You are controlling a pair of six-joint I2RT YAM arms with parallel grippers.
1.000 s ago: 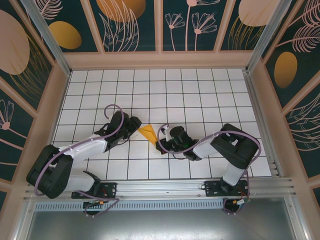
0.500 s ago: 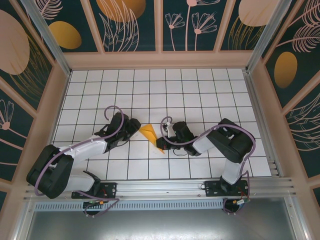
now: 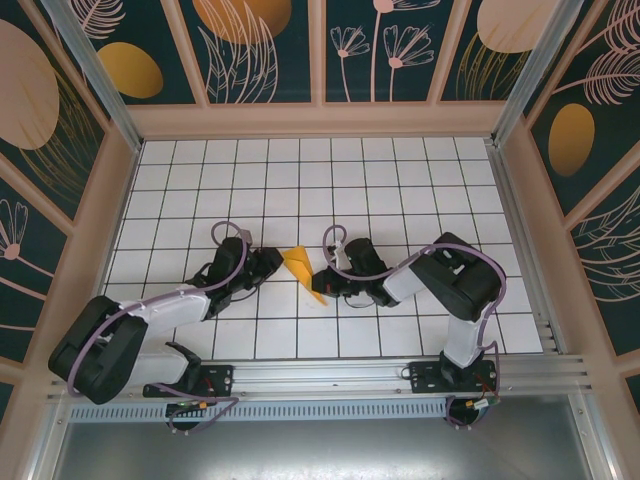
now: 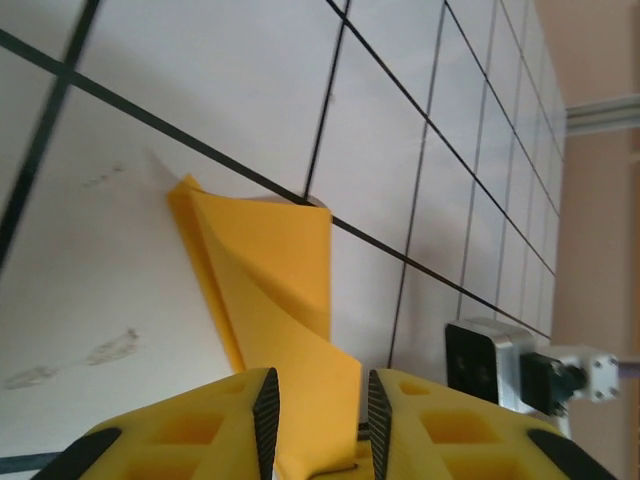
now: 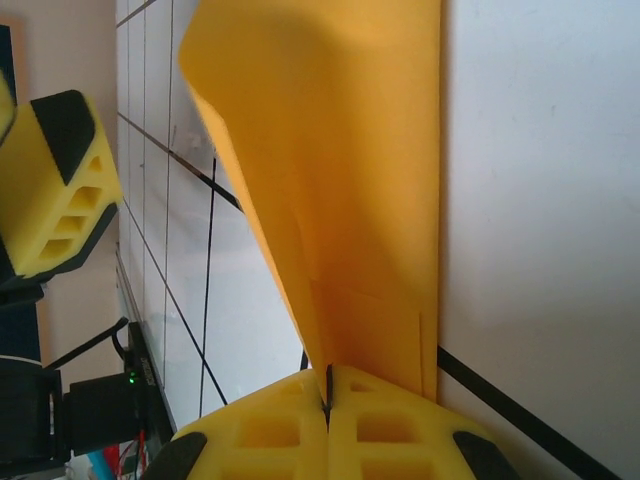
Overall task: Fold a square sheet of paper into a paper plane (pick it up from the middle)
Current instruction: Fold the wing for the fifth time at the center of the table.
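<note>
The square sheet of paper point(image 3: 300, 268) is orange-yellow and folded into a narrow, pointed paper plane shape near the middle of the tiled floor. My right gripper point(image 3: 319, 285) is shut on one end of it; the right wrist view has the paper point(image 5: 350, 150) rising from the pinched jaws point(image 5: 328, 372). My left gripper point(image 3: 277, 262) sits at the paper's left side. In the left wrist view the paper point(image 4: 280, 270) runs between the two jaws point(image 4: 320, 385), which stand apart with a gap beside the sheet.
The white tiled floor point(image 3: 400, 190) is walled by patterned panels on three sides, with a metal rail point(image 3: 330, 375) at the near edge. The right arm's camera block point(image 4: 500, 360) sits close beside the left fingers. A left finger point(image 5: 50, 190) is just left of the paper.
My left gripper has moved slightly beside the paper's left end and its jaws have narrowed. The right gripper has kept its grip and barely moved.
</note>
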